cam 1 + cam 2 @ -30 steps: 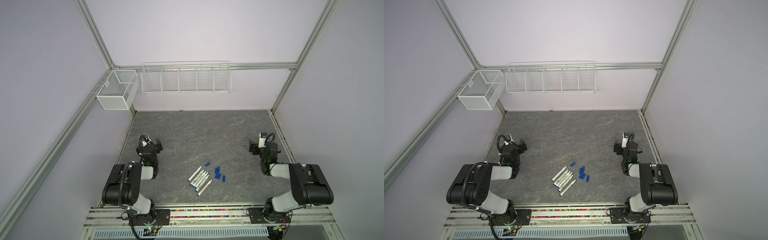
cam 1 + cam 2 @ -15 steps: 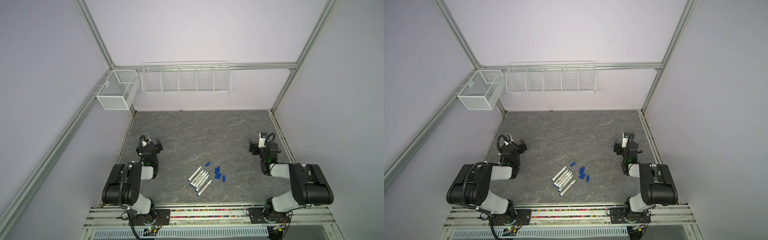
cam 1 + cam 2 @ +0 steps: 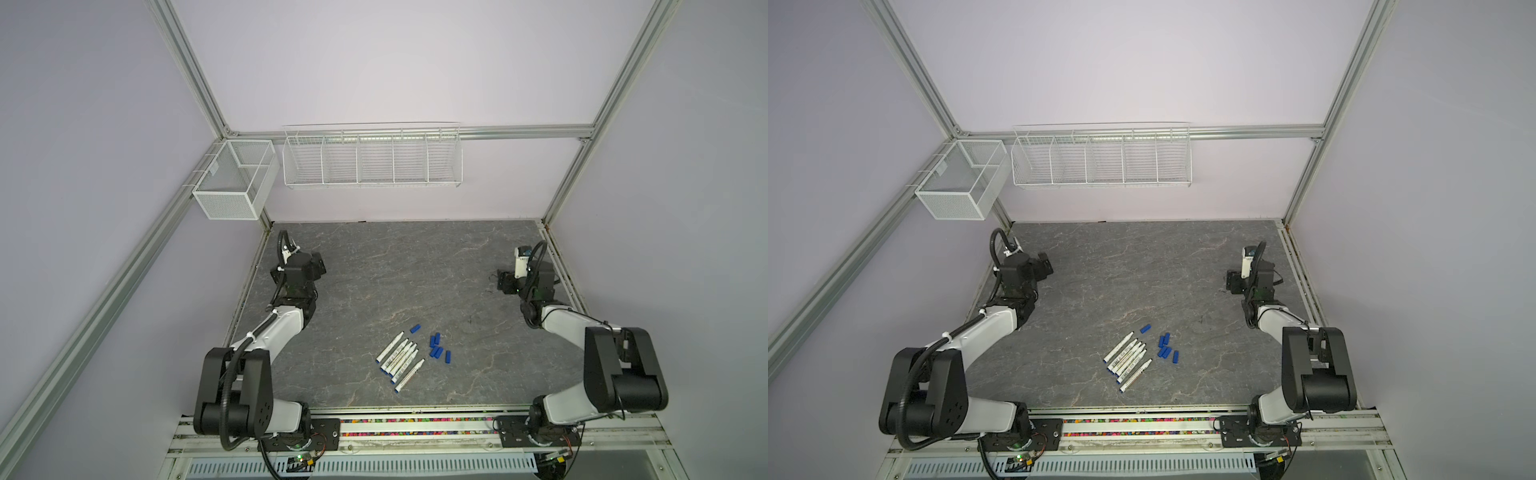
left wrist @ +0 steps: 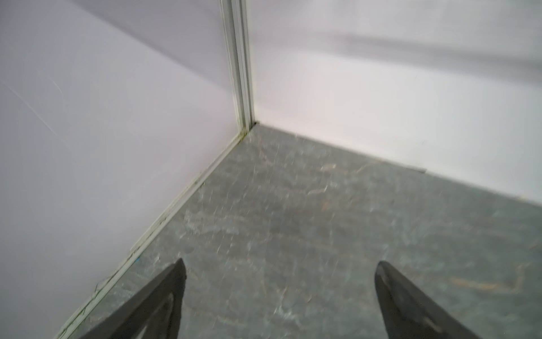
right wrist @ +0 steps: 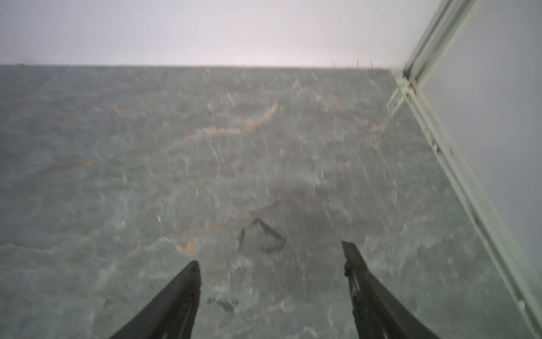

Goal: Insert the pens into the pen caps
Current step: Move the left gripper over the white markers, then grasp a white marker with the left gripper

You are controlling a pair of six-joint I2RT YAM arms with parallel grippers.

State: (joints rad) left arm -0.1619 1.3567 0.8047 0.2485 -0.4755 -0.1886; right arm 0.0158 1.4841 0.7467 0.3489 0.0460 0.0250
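Pens lie toward the near edge of the grey stone-patterned tabletop, just past the front rail where both arms are mounted. In both top views I count six pens, side by side in a slanted row. They are uncapped, white tips pointing away to the right and blue end plugs toward me. Just to their right sit the pen caps, small blue cylinders loose on the surface. Five are in a tight scatter, and a sixth cap lies apart, close to the tip of the farthest pen.

Farther back, the left arm reaches along the left edge of the table, its wrist well apart from the pens. On its wrist camera the left gripper is released. Its dark fingers are spread wide over bare tabletop, facing the back left corner post.

The right arm mirrors it along the right edge. The right gripper is likewise released and grasps nothing. Its fingers are apart above a dark scribble mark on the stone surface. That picture is blurred.

Farthest away, a white mesh box hangs at the left frame, and a long white wire rack with dividers is on the back wall.
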